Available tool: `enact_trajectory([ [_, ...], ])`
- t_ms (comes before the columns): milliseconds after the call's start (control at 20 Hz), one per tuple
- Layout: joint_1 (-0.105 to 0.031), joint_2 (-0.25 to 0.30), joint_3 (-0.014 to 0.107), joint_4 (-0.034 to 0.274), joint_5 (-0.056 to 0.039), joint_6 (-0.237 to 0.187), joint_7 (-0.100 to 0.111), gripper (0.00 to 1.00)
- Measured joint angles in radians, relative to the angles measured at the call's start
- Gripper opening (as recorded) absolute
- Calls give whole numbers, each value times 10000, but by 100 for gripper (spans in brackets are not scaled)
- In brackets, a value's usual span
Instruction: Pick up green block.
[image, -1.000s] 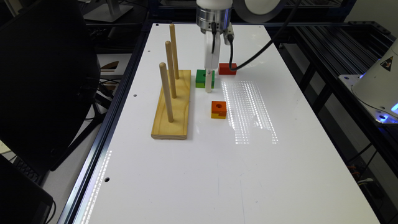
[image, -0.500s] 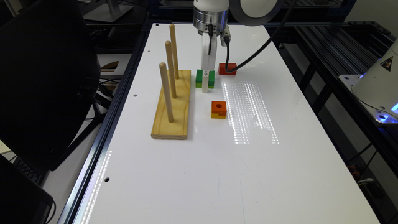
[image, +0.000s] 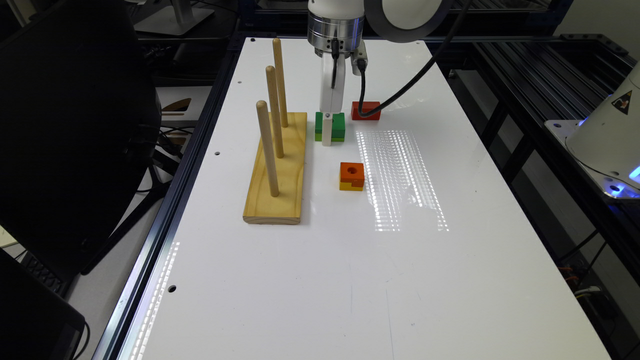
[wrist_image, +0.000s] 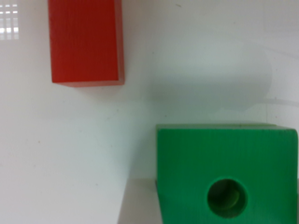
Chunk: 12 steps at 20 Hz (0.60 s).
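The green block (image: 337, 125) lies flat on the white table (image: 350, 280), dark green on top with a lime lower layer, between the peg board and the red block. In the wrist view the green block (wrist_image: 243, 158) is close up, its round centre hole facing the camera. My gripper (image: 326, 136) hangs straight down from the wrist, its white tip low at the block's near face and covering the middle of it. Whether it is touching the block I cannot tell.
A wooden base (image: 278, 170) with three upright pegs stands just to the exterior view's left of the green block. A plain red block (image: 365, 110) (wrist_image: 86, 42) lies just beyond it. An orange-and-yellow holed block (image: 352, 176) sits nearer. A black cable (image: 400, 90) trails from the wrist.
The gripper has shifted a little toward the exterior view's left, from the green block's right edge to in front of its middle. The blocks have not moved.
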Motion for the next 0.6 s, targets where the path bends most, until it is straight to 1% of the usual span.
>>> enact_trajectory([
  [250, 1, -87, 12, 0, 0, -57, 0, 0],
  [500, 1, -640, 21, -7, 0, -659, 0, 0],
  [600, 1, -742, 22, -11, 0, -785, 0, 0],
])
